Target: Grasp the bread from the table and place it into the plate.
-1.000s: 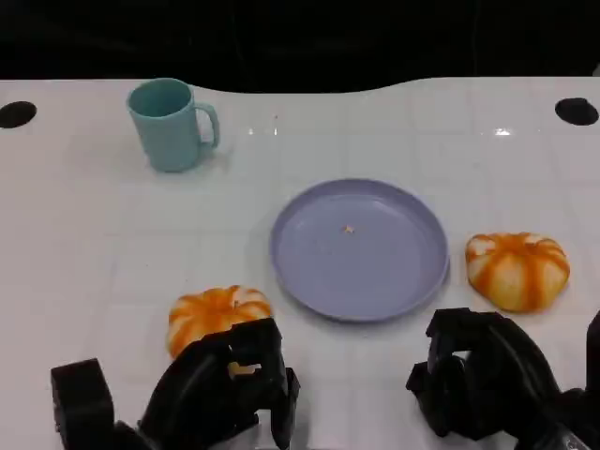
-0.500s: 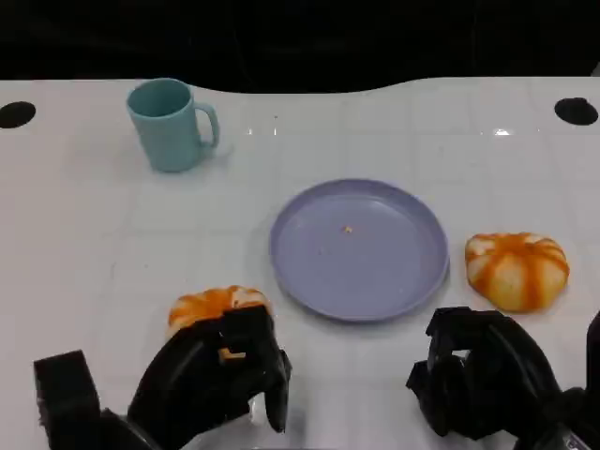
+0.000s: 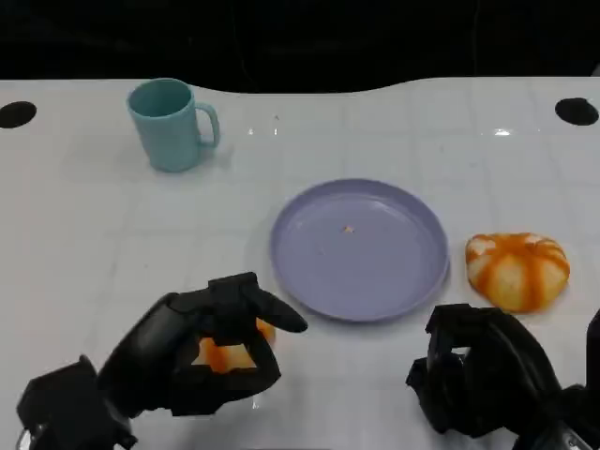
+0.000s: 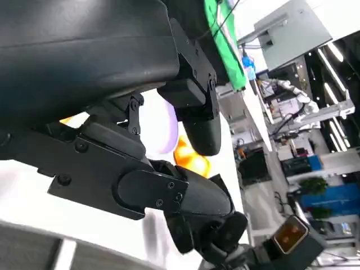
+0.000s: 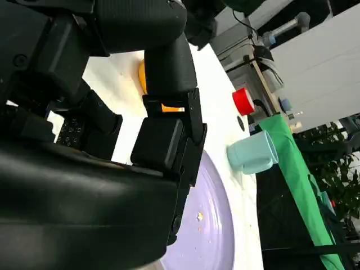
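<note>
Head view shows the left robot hand now curled over the near bread, where a second ago it sat lower with the loaf plainly exposed beyond its fingers. The hand has moved forward and up over the loaf, so only a small orange patch shows between the black fingers and the palm. The loaf is not gripped: the fingers are opening above it, and it still lies on the worktop. By my reading, the grasp is still to be made, and after it comes the carry to the plate, which lies just beyond and to the right of this hand.

The right robot hand has not shifted: it rests at the near edge with fingers curled inward around nothing. A second bread lies beyond it, just beside the plate's right rim and apart from it.

Both loaves are rounded domes, orange with pale stripes running from the crown, matte and probably soft. The plate is a shallow lavender disc, smooth, with a raised rim and a few crumbs near its middle. A teal mug with a handle stands upright at the far left. The worktop is white and glossy, with faint grid lines and light glints.
</note>
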You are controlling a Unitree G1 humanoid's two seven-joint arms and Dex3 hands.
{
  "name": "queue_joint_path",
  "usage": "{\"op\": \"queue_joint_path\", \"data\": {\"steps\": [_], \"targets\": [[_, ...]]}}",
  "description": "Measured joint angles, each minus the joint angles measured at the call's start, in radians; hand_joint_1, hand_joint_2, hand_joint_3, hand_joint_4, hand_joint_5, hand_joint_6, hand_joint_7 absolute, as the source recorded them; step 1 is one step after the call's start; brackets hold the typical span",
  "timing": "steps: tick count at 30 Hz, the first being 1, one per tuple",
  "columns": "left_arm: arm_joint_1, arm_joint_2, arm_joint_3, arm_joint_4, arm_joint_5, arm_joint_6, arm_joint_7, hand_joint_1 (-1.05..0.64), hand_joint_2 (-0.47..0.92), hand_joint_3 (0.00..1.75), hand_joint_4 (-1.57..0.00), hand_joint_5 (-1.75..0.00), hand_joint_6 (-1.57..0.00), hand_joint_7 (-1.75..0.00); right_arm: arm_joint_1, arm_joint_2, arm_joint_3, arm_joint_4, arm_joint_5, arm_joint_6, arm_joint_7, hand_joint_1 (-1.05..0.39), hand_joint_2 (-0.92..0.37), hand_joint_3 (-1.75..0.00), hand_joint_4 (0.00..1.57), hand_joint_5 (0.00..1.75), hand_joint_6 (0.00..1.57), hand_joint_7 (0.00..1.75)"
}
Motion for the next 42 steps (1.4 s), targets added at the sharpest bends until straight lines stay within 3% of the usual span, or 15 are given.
{"op": "queue_joint_path", "data": {"steps": [11,23,32,42], "targets": [[0.005,0.115,-0.011,-0.14,0.163,0.027,0.087,-0.79,0.91,0.03,-0.25,-1.17,-0.29,-0.63,0.0,0.0,-0.001,0.003,-0.004,-0.007,0.0,-1.05,-0.01,-1.51,1.46,1.46,1.57,0.98],[0.04,0.194,-0.029,-0.263,0.514,0.034,0.28,-0.82,0.91,0.01,-0.15,-1.07,-0.18,-0.6,0.0,-0.001,0.004,0.001,-0.014,-0.007,-0.013,-1.05,0.0,-1.53,1.45,1.47,1.57,1.0],[0.051,0.225,-0.053,-0.317,0.762,0.03,0.446,-0.8,0.89,0.0,-0.1,-1.13,-0.09,-0.62,0.0,-0.001,0.004,0.001,-0.012,-0.007,-0.011,-1.05,0.0,-1.51,1.45,1.47,1.57,0.99],[0.054,0.253,-0.113,-0.433,1.013,0.183,0.457,-0.78,0.84,0.0,-0.02,-1.0,-0.1,-0.54,0.0,-0.001,0.004,0.001,-0.013,-0.007,-0.012,-1.05,-0.01,-1.51,1.46,1.46,1.57,1.0]]}}
